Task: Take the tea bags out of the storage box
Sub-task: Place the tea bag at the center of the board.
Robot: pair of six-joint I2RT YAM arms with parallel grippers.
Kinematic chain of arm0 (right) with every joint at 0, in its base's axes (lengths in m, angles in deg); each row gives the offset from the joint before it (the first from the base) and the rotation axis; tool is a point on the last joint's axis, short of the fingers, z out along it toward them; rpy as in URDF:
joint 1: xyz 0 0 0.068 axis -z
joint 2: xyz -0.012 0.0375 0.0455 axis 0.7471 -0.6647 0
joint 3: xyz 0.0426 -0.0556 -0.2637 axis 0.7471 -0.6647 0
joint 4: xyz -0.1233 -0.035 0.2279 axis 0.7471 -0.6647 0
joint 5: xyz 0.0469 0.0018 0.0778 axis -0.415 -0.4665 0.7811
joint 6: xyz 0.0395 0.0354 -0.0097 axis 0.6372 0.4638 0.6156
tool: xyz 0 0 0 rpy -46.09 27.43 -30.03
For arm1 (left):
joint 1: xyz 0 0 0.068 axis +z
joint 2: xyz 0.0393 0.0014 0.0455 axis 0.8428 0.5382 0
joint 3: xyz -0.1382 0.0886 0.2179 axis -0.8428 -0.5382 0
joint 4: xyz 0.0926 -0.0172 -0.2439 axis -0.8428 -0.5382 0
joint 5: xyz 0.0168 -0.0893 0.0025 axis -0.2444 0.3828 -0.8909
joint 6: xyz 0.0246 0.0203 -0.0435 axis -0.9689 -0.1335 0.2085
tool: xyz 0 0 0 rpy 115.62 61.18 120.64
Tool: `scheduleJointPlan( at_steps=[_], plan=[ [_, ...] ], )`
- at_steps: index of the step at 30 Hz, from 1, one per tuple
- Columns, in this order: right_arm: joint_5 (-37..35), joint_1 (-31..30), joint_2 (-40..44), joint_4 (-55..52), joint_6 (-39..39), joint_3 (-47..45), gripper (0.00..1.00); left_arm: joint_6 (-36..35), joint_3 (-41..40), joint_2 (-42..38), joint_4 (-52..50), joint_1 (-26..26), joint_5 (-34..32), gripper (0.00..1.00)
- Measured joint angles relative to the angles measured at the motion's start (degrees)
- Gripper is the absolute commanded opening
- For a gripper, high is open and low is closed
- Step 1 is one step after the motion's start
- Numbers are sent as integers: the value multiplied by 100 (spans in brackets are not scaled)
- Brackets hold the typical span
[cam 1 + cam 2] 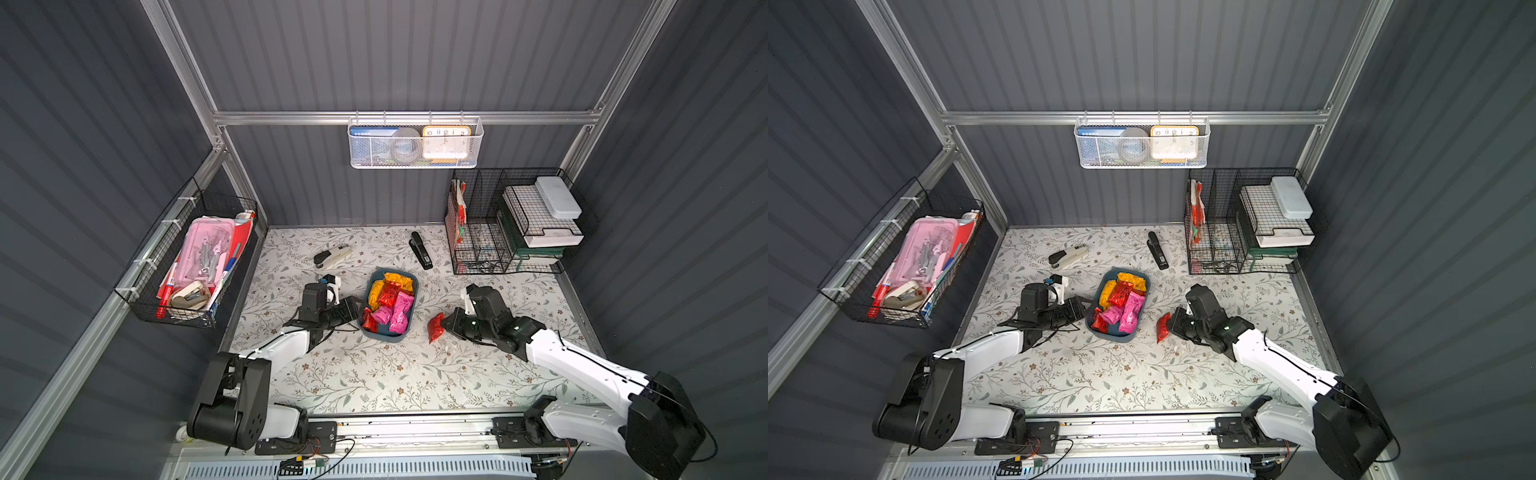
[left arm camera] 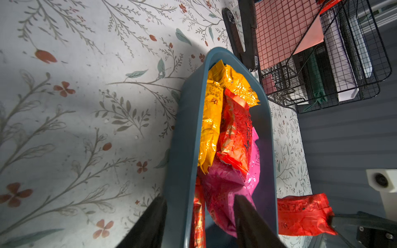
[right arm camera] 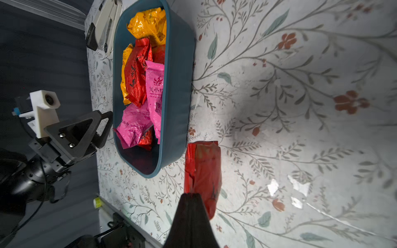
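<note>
At the box [image 1: 388, 337] wall, 9 o'clock, left gripper [image 1: 355, 308] straddles it, jaws apart; right gripper [image 1: 445, 324], 3 o'clock, clamps a red bag [image 1: 435, 328].

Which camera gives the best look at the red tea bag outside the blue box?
The right wrist view: the red tea bag is close and large, its crinkled foil clear, pinched by the shut right gripper. Both top views show it small beside the storage box; the left wrist view shows it at the frame's edge.
</note>
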Motion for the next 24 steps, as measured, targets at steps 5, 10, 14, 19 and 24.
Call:
scheduleJointPlan(
  at_steps=[5, 10, 14, 19, 24],
  plan=[
    [713, 216, -540, 911, 352, -378, 0, -24, 15, 94, 24, 0, 24, 51],
    [925, 315, -734, 1211, 382, -645, 20, -63, 26, 170, 26, 0, 72, 46],
    [728, 319, -520, 612, -15, -496, 42, -107, 61, 170, 28, 0, 107, 41],
    [127, 339, 74, -321, -450, -195, 48, -181, 92, 203, 50, 0, 157, 34],
    [-205, 348, 334, -793, -693, 118, 48, -267, 98, 334, 57, -9, 195, 25]
  ],
)
